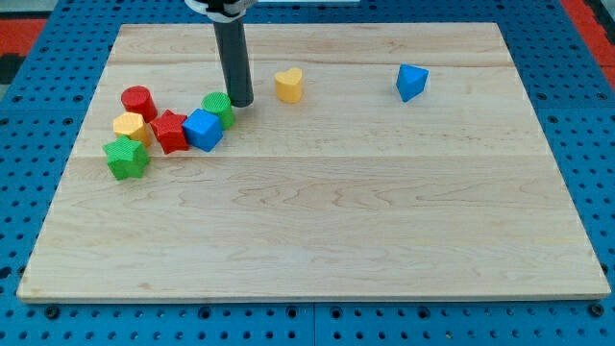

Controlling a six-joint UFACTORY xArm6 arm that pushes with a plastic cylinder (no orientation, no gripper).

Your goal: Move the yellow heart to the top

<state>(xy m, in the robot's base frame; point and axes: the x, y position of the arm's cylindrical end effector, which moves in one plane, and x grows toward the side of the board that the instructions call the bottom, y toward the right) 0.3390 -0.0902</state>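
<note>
Tip: my tip (241, 103) down on the wooden board (317, 221), upper left of centre, just beside the green cylinder (219, 108) on the view's right, close enough to be touching or nearly so.
Rod: dark, straight, upright, entering from the view's top edge under a pale mount (219, 8).
Grasp: no jaws or fingers on this rod; nothing held, only the bare end at the board's surface.
Yellow heart: yellow heart (288, 85) standing alone in the upper part of the board, to the view's right of the tip and a little higher, apart from the rod with bare wood between.
Cluster at the view's left: red cylinder (138, 100) topmost; yellow block (129, 126) below it, shape unclear; green star (126, 158) lowest; red star (169, 131) and blue cube (203, 129) side by side in the middle, the cube against the green cylinder.
Outlier: blue block (411, 82), angular, exact shape hard to make out, well apart at the upper right.
Surroundings: blue perforated table (586, 115) framing the board on all sides.
</note>
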